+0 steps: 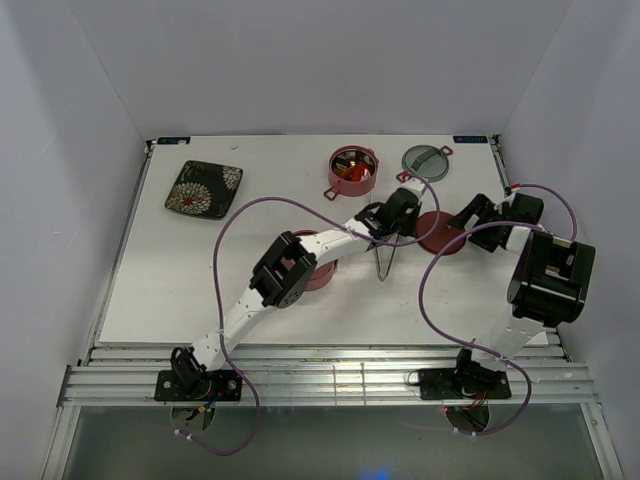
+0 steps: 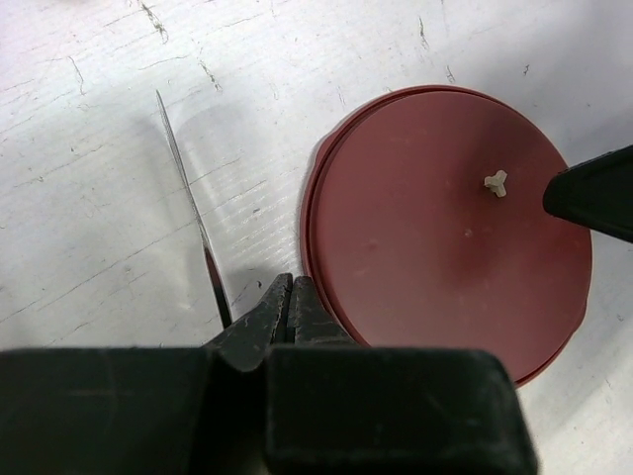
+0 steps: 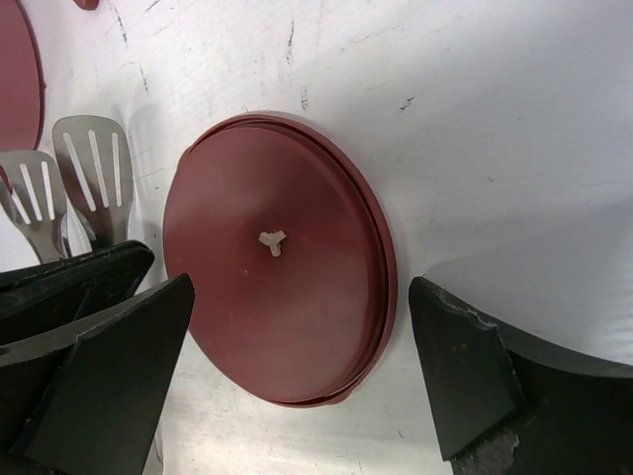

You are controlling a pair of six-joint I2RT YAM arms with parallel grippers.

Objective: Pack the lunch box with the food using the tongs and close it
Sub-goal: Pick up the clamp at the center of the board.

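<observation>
Top view first: the left gripper [image 1: 392, 228] sits about mid-table [image 1: 200, 280], fingers together. The tongs [image 1: 384, 262] lie right under it, running back toward the arm bases in a narrow V. The red disc lid [image 1: 438, 238] is just to its right, and the right gripper [image 1: 462, 228] is on the lid's other side. Beyond the left gripper there's an open red bowl [image 1: 331, 170] with food [image 1: 352, 172] in it, and a grey lid [image 1: 424, 160] beside that. A second red bowl [image 1: 322, 272] is half hidden under the left arm. A patterned plate [image 1: 203, 188] sits way off to the far left.

Left wrist view: fingertips are pressed tight with nothing visible between them. One thin arm of the tongs [image 2: 193, 213] runs just left of the tips; I can't tell if it's touching. The lid [image 2: 435, 257] is flat on the table ahead and right.

Right wrist view: the jaws are spread wide and gripping nothing, one finger [image 3: 109, 376] on each side of the lid [image 3: 267, 317]. The slotted tongs ends [image 3: 94, 168] are off to its left.
</observation>
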